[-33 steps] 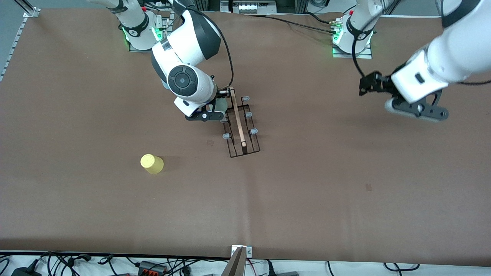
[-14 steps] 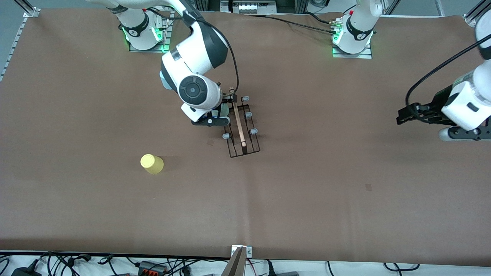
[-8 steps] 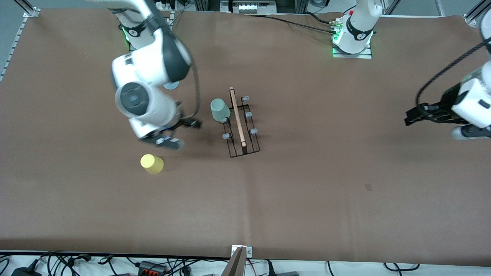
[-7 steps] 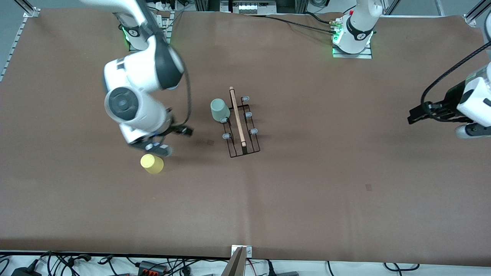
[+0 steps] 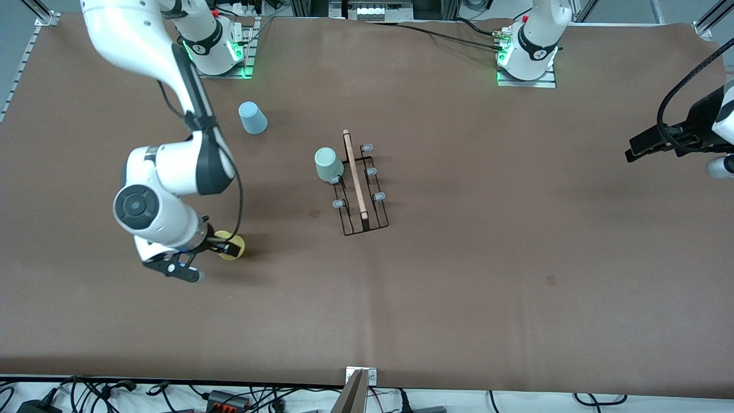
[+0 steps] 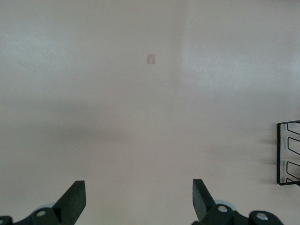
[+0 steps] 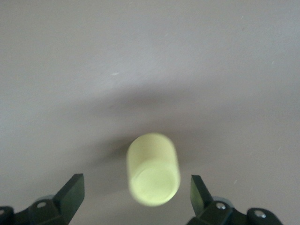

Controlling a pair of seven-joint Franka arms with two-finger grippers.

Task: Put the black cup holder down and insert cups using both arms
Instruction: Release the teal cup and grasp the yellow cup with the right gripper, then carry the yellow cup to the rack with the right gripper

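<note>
At lower left of the front view, the right gripper (image 5: 221,248) hangs wide open and empty astride the yellow cup (image 5: 234,246), a light, smooth, thin-walled thing best pinched gently mid-wall. The left gripper (image 6: 139,199), open and empty, waits at the frame's right edge.

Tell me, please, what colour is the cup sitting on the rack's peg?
Pale mint green; the cup on the black cup holder shows best in the front view.

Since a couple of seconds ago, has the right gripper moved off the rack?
Yes. The right gripper left the black cup holder and now sits open at the yellow cup, nearer the front camera.
</note>
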